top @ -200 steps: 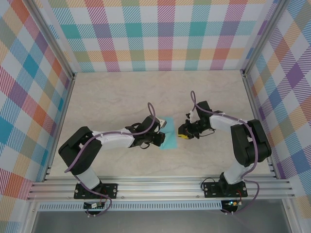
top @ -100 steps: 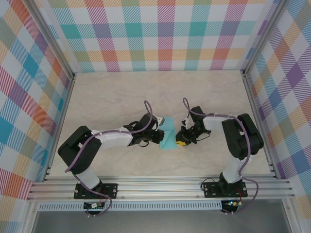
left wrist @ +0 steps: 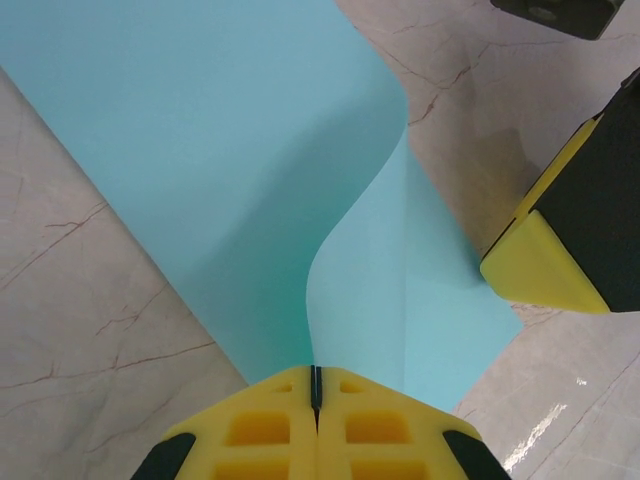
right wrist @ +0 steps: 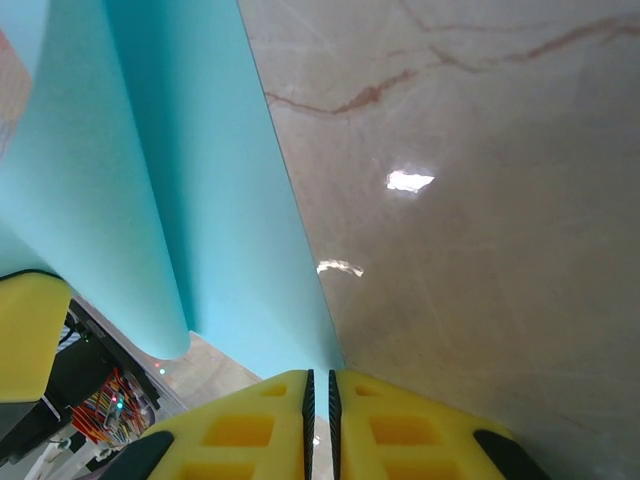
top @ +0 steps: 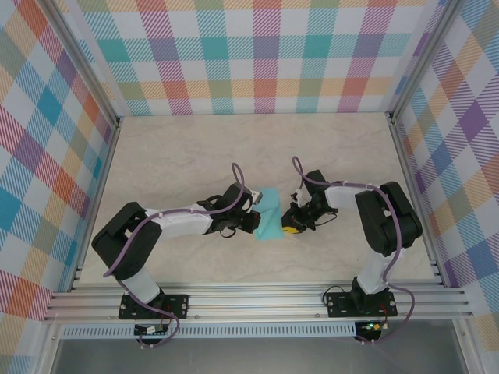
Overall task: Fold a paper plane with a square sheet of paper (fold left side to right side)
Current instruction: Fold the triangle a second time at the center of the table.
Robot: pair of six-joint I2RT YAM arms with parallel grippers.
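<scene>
My left pincer [left wrist: 315, 375] is clamped on the left edge of the square sheet of paper [left wrist: 200, 130], which arches off the counter [left wrist: 80, 300] mid-fold toward the right. Beyond it, my right pincer [right wrist: 320, 378], closed to a slit, sits at the sheet's right edge; whether it nips paper I cannot tell. The next move, I judge: lay edge squarely on edge, then press the crease.

Matt paper [left wrist: 200, 150]; v. glossy tabletop [right wrist: 480, 150]
</scene>
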